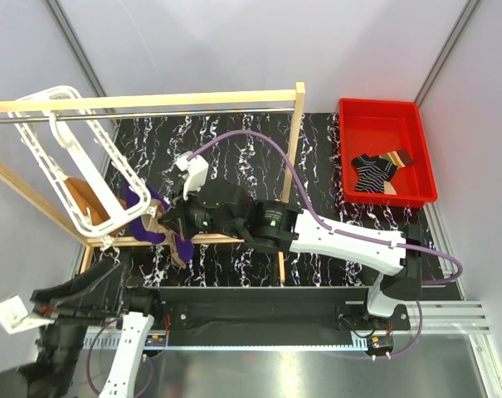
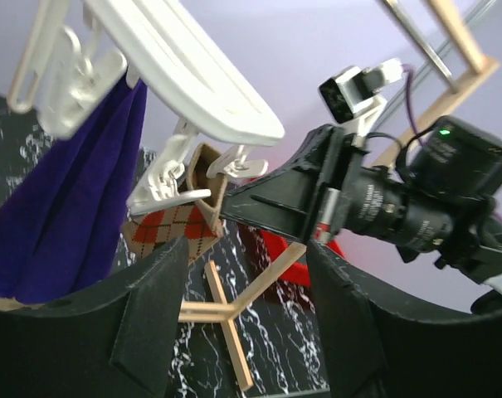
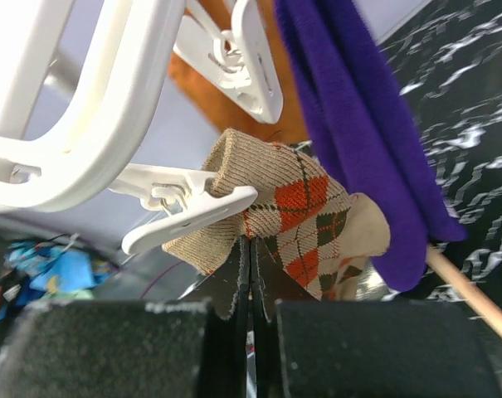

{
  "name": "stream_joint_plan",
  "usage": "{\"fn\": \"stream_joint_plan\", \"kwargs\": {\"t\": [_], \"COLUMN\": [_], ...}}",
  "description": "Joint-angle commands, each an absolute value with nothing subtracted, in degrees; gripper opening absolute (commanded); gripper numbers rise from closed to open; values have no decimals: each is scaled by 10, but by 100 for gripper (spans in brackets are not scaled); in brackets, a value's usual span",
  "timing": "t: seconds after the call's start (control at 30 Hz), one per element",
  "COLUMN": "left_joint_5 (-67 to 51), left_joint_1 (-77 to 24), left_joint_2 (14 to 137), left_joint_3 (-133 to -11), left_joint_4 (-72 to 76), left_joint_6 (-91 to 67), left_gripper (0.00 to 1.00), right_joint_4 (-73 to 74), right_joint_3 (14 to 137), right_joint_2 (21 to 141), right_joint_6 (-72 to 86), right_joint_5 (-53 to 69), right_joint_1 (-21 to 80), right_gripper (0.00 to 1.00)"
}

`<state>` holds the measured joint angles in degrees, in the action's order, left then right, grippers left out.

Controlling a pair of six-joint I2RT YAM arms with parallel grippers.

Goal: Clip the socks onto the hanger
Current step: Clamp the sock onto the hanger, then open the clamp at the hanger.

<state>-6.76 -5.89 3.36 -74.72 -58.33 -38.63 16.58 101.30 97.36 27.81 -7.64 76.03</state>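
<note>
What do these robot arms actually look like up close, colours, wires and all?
Both arms mix white shell segments with black joints. The right arm carries a lilac cable looping along it, a small green light and a white wrist camera. The left arm matches. Jaws are matte black, grainy.

No legible text, no labels, no brand names, no numbers, no signs in any of the three views.
</note>
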Motion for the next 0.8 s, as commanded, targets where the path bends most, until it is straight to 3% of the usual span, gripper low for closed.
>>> {"fn": "stream_joint_plan", "kwargs": {"t": [0.0,0.27,0.6,0.77], "left_joint_5": [-50,54,-62,-65], "left_joint_1": [-58,-58,-59,-59], "left_joint_2": [24,97,184,226], "left_joint_3": [-777,-838,-812,-806], "left_joint_4": [-552,-642,-569,-539], "left_joint_6": [-342,-320,-337,-344], "left_gripper": [61,56,61,55], "right_joint_4": [169,177,183,182], "right_joint_3": [1027,1015,998,998], "right_joint_2": [944,919,897,890], "right_joint_6": [229,181,150,145], "right_joint_5": [-158,-228,-225,-218], "right_joint_1": [762,736,685,679], "right_gripper": [0,0,1,5]}}
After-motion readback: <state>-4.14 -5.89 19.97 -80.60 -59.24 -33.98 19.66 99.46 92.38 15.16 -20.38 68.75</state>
